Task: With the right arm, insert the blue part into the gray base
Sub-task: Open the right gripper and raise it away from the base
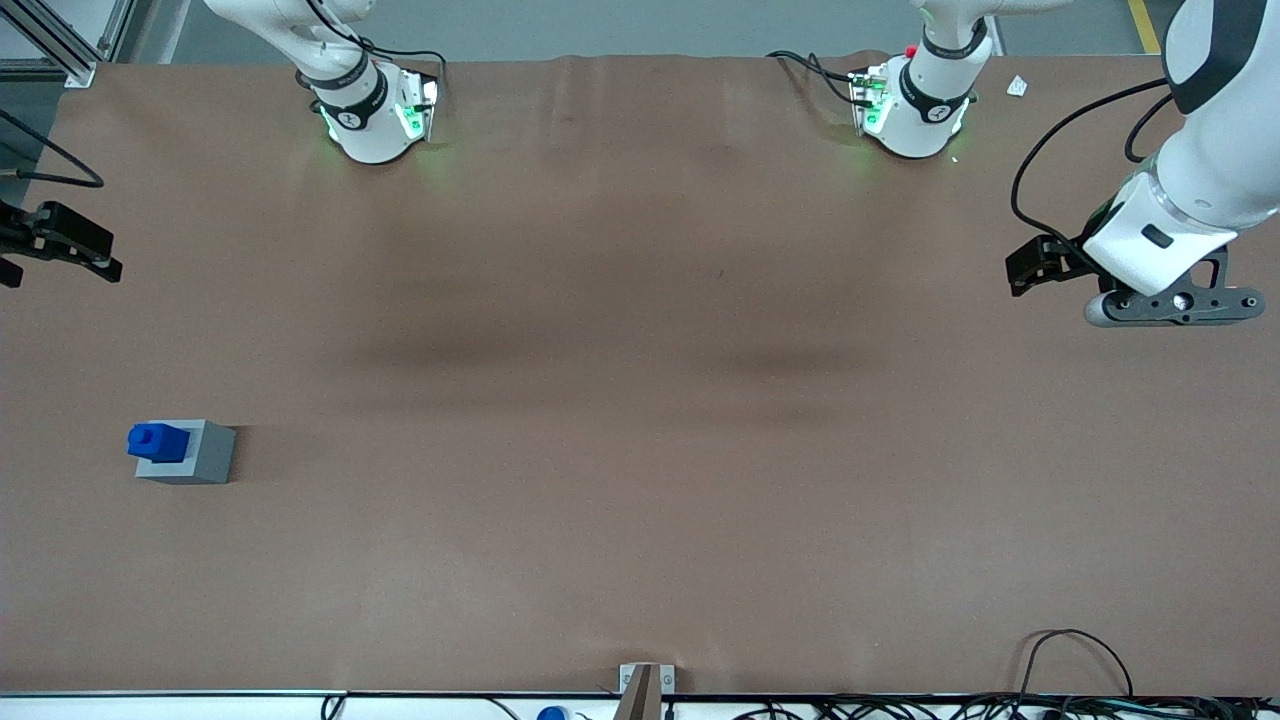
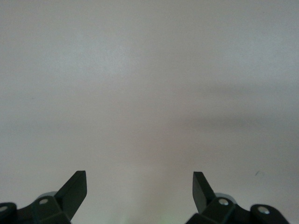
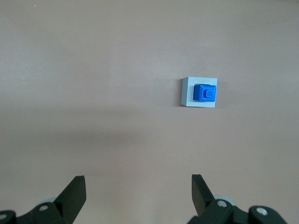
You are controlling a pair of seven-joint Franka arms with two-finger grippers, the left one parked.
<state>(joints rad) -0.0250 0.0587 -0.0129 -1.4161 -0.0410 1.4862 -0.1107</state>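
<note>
The front view looks steeply down over the whole table (image 1: 640,400). The right wrist view faces straight down from height, sharing the gray base (image 3: 199,92) with it.

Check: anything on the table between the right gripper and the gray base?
Nothing. In the front view, only bare brown table separates the gripper, open and raised at the working arm's end, from the gray base holding the blue part. The right wrist view agrees.

Brown table cover (image 1: 640,420), small white scrap (image 1: 1017,87) at its farthest edge, black cables (image 1: 1078,655), metal bracket (image 1: 646,681) at nearest edge
</note>
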